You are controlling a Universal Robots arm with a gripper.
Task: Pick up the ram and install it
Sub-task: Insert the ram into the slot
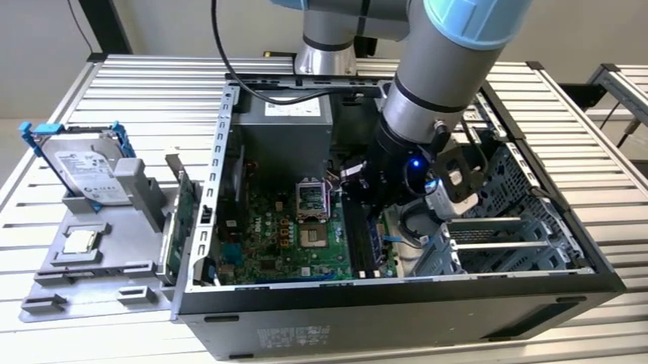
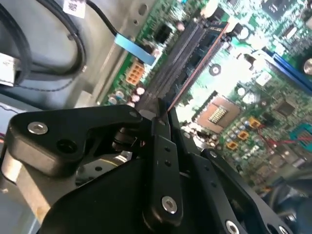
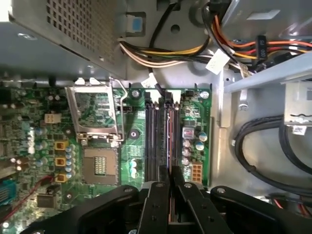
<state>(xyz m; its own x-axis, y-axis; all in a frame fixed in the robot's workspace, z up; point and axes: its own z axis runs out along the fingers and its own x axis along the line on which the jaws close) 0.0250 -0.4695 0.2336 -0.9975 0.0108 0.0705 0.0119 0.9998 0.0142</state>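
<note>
The arm reaches down into the open computer case [image 1: 405,292], which lies on its side on the slatted metal table [image 1: 142,83]. The gripper [image 3: 169,170] sits low over the motherboard [image 3: 97,122], its two black fingers [image 3: 155,204] drawn in close on the ram [image 3: 169,146]. From where the first wrist view looks, the ram is seen edge-on: a very thin, long strip with a dark board and a reddish-copper line along its length, standing upright between the fingertips. It lies lengthwise along the dark memory slots [image 3: 152,131] and sits in or right over one of them; whether it is fully seated I cannot tell. In the second wrist view the same thin edge [image 2: 195,73] runs away from the fingertips along the slots [image 2: 178,56]. Beside the slots is the open processor socket [image 3: 99,165] with its metal frame lifted. Outside the case, near the table's edge at the exterior view's left, a hard drive [image 1: 86,171] stands in a grey holder [image 1: 102,258].
</note>
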